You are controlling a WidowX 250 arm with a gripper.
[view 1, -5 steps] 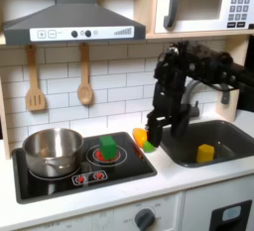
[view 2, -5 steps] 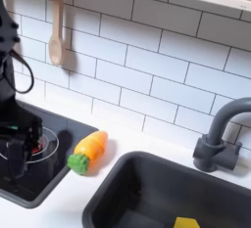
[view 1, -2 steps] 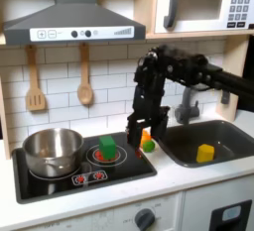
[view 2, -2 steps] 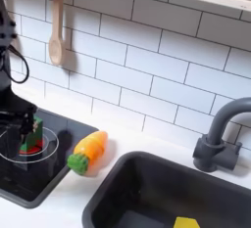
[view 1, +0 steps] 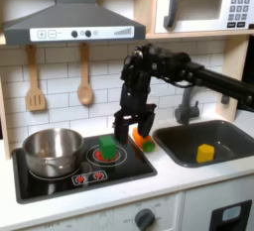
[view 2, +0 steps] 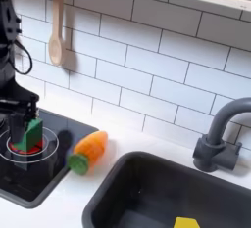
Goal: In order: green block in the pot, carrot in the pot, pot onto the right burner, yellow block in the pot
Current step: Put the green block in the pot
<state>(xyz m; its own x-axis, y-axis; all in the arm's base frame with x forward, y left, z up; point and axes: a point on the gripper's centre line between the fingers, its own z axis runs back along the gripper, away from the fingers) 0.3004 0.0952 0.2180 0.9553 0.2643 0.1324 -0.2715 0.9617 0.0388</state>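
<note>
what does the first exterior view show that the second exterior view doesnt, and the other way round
The first exterior view alone shows the shiny round steel pot on the burner at its left, the grey range hood, the white microwave and the hanging slotted wooden spatula.

The second exterior view alone gives a close look at the gap between the small green block and the carrot.

Both exterior views share the gripper, the green block on the red-ringed burner, the stubby orange carrot, the black sink and the small yellow block.
</note>
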